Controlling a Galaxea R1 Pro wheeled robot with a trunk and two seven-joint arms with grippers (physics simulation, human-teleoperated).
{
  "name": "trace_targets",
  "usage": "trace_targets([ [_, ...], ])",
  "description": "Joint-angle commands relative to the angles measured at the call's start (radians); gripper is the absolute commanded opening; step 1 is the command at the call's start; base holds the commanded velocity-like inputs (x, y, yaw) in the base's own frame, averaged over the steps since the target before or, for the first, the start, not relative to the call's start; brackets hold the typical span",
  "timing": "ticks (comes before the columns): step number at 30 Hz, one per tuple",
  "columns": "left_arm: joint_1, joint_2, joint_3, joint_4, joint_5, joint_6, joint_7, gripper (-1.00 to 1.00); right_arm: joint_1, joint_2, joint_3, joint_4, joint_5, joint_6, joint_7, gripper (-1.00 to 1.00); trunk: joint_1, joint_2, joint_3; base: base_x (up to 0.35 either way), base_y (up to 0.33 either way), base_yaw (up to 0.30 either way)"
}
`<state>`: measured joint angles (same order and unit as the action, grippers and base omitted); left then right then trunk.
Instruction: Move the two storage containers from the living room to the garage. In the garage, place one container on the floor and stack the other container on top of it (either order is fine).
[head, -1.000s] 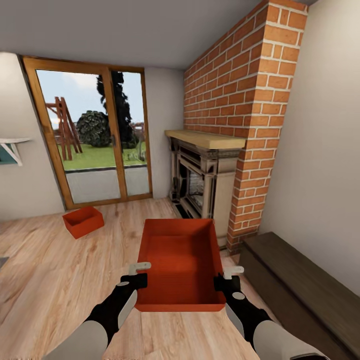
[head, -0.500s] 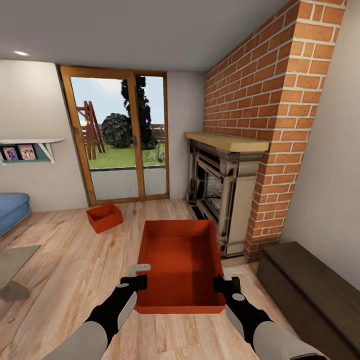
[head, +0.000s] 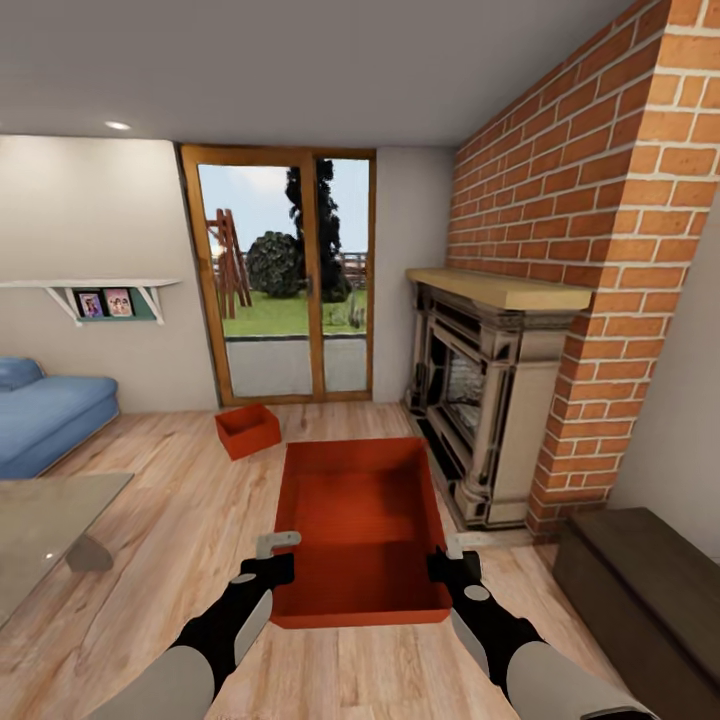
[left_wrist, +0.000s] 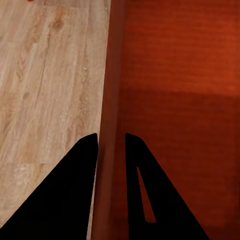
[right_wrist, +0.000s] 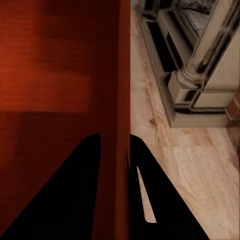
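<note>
Now your view has swung left, revealing the sofa (head: 50, 415) at nine o'clock, while both end effectors, left (head: 272, 556) and right (head: 452, 560), grip one storage container (head: 360, 525); the other container (head: 247, 430) waits at eleven o'clock.

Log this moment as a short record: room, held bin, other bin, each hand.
room: living room, wood-plank floor, brick fireplace, blue sofa
held bin: orange-red container, carried between both hands, empty
other bin: second container on the floor before the glass door
left hand: shut on the held container's left wall
right hand: shut on its right wall
</note>
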<state>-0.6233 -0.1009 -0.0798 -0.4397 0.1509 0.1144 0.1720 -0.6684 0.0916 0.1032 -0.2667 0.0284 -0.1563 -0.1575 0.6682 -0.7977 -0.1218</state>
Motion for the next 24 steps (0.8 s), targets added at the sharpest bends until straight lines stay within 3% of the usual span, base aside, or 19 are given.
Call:
trace_targets([
  [1, 0.000, 0.001, -0.018, -0.004, -0.016, -0.044, 0.041, -1.00, -0.002, 0.000, -0.013, 0.003, -0.038, 0.001, -0.002, -1.00, 0.000, -0.001, -0.001, 0.000, 0.000, 0.252],
  [24, 0.000, 0.003, -0.017, -0.008, -0.017, -0.044, 0.041, -1.00, -0.002, 0.000, -0.013, 0.003, -0.038, 0.002, -0.001, -1.00, 0.000, -0.001, 0.017, 0.000, 0.000, 0.252],
])
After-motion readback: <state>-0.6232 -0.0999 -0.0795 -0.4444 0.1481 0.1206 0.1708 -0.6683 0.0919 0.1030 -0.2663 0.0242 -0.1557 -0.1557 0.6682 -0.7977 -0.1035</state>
